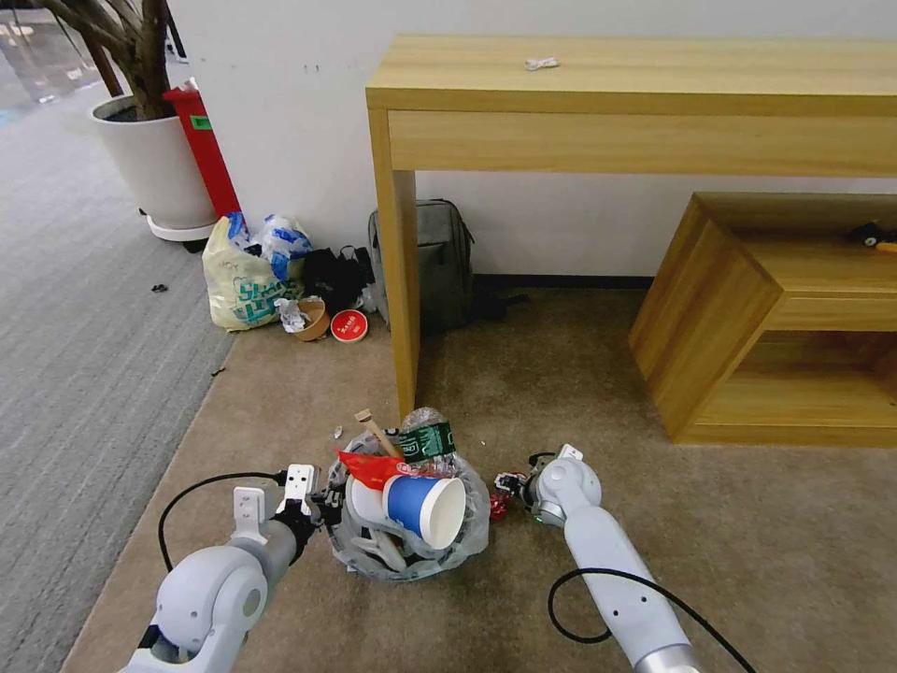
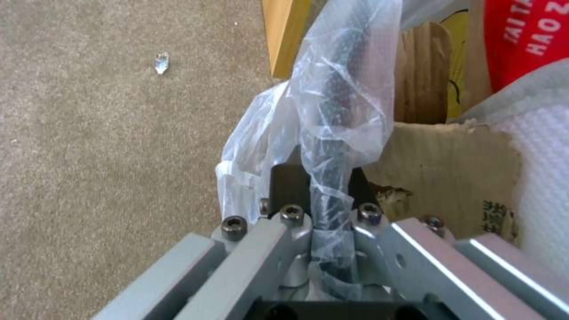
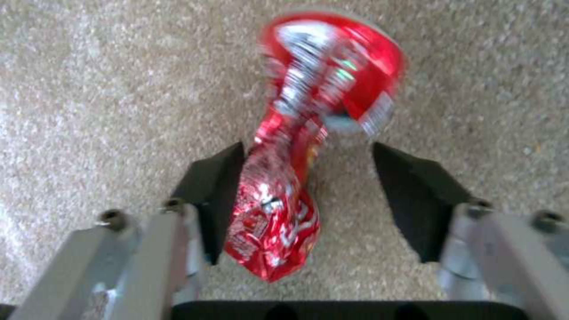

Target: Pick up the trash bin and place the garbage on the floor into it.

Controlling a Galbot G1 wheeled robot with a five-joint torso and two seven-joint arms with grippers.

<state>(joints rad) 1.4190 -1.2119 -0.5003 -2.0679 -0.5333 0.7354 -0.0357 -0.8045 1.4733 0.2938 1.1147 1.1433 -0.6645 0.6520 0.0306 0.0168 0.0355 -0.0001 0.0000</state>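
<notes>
Head view, left to right: the left pincer [image 1: 301, 500] is pressed together on the plastic-lined rim of the small round black trash bin [image 1: 407, 551], which sits on the beige-tan carpet floor [image 1: 747, 542] crammed with one blue paper cup [image 1: 425, 508], one wooden stick [image 1: 378, 433], one crushed green bottle [image 1: 425, 439] and one red wrapper [image 1: 369, 467]. Just right of the bin, the right pincer [image 1: 505, 488] sits low over the floor. Right wrist view shows its two black pads spread, one crushed red drink can [image 3: 296, 178] between them, lying against one pad and clear of the other.
</notes>
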